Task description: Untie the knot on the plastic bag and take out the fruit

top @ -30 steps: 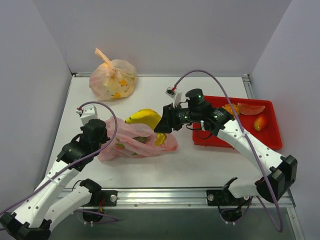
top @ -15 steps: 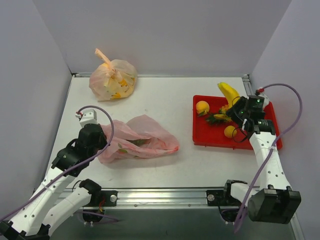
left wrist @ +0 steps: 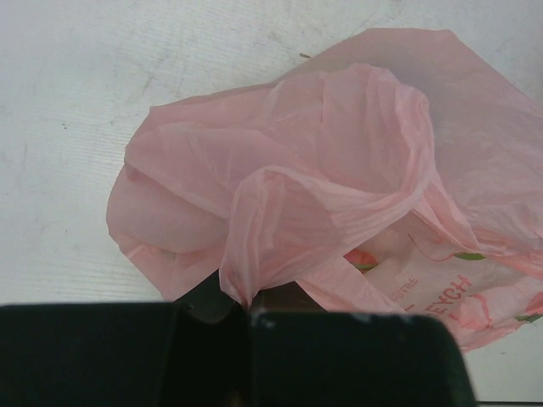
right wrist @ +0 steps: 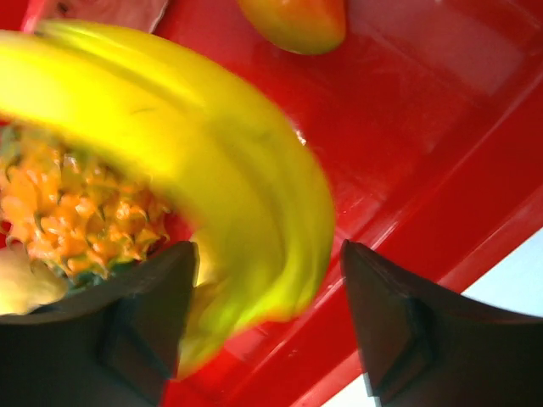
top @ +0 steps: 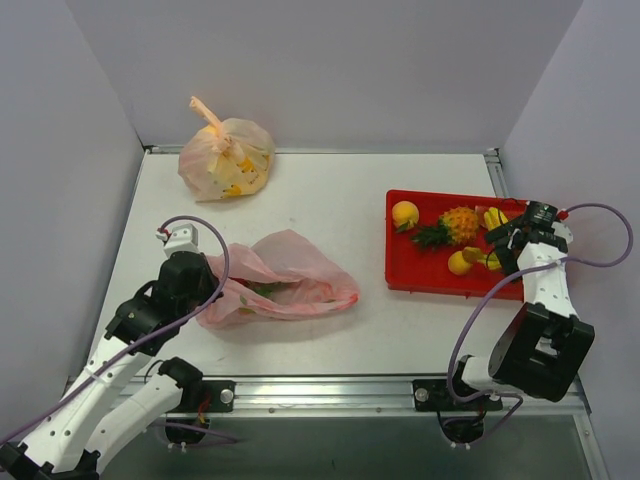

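The pink plastic bag (top: 290,272) lies slumped on the table with its mouth loose, and no knot shows on it. My left gripper (top: 207,272) is at the bag's left end, shut on a pinched fold of the pink plastic (left wrist: 254,254). Something dark green (top: 266,288) shows inside the bag. My right gripper (right wrist: 269,250) hangs open over the red tray (top: 415,270). The yellow banana bunch (right wrist: 212,153) is blurred between its fingers, with a gap beside the right finger (right wrist: 390,322). A pineapple (top: 455,224) lies in the tray.
A tied yellowish-orange bag (top: 226,158) sits at the back left. The tray also holds two oranges (top: 405,214) and a red-yellow fruit (right wrist: 293,21). White walls close in the left, back and right sides.
My right arm carried the banana bunch from the bag across to the tray, then lowered it there and opened its jaws. The left gripper kept its hold on the bag.
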You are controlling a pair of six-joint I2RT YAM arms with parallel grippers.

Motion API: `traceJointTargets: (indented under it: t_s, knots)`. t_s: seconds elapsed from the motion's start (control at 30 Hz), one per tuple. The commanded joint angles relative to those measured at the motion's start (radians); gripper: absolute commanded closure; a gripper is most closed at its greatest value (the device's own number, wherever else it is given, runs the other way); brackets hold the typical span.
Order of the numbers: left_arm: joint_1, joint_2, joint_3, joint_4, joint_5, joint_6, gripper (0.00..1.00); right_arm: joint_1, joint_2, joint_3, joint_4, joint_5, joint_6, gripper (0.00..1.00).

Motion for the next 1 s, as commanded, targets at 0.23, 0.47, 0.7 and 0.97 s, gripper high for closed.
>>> traceJointTargets:
  t_s: [0.23,0.47,0.7,0.97]
  knots:
    - [0.005,0.008,-0.016,-0.026,0.068,-0.04,1.0,0.087,-0.164,0.04,-0.033,0.002,-0.023,0.03]
    - [0.005,0.02,-0.009,-0.087,0.051,-0.083,1.0,0.506,-0.233,0.102,0.004,-0.191,-0.292,0.03]
    - [0.005,0.016,-0.002,-0.153,0.041,-0.117,1.0,1.063,-0.147,0.213,0.012,-0.299,-0.638,0.0]
    - [0.004,0.014,-0.002,-0.195,0.038,-0.138,1.0,1.362,0.092,0.316,0.024,-0.04,-0.83,0.0]
